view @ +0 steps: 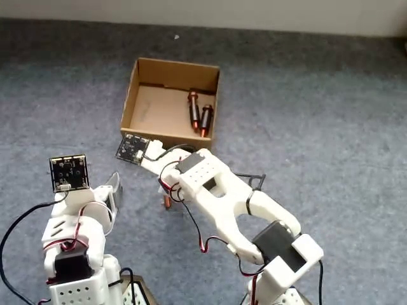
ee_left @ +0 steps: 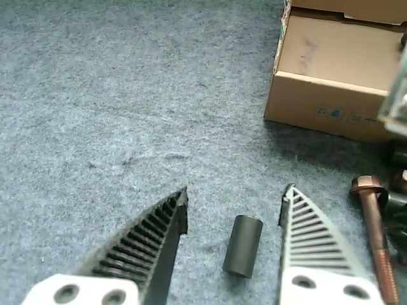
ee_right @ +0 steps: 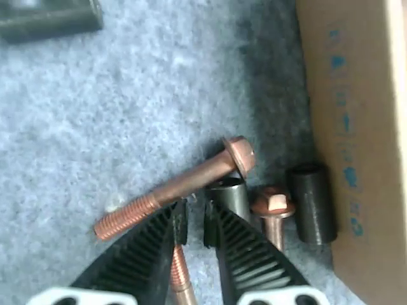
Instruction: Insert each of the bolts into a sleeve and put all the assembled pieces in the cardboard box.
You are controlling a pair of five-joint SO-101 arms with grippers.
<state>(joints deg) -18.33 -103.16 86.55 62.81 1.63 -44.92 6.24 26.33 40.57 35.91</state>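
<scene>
Bolts and sleeves by the cardboard box [view: 178,68]: stock count

In box: 2 assembled pieces [view: 193,109] along one side wall. Outside its near wall: 2 sleeves [ee_right: 315,203], one just beside the wall, and 3 headed bolts [ee_right: 175,190]. Farther out: 1 sleeve [ee_left: 243,246] lying untouched between the spread-apart left gripper [ee_left: 236,189], carpet [ee_left: 114,108] on either side. Right gripper [ee_right: 195,216] is over the bolts; its grip cannot be told.

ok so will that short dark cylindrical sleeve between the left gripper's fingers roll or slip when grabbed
The short dark cylindrical sleeve lies on its side, so a nudge would probably roll it, though the grey carpet should damp that. It looks smooth and rigid: perhaps slippery, but ridged fingers on the open left gripper should help.
</scene>
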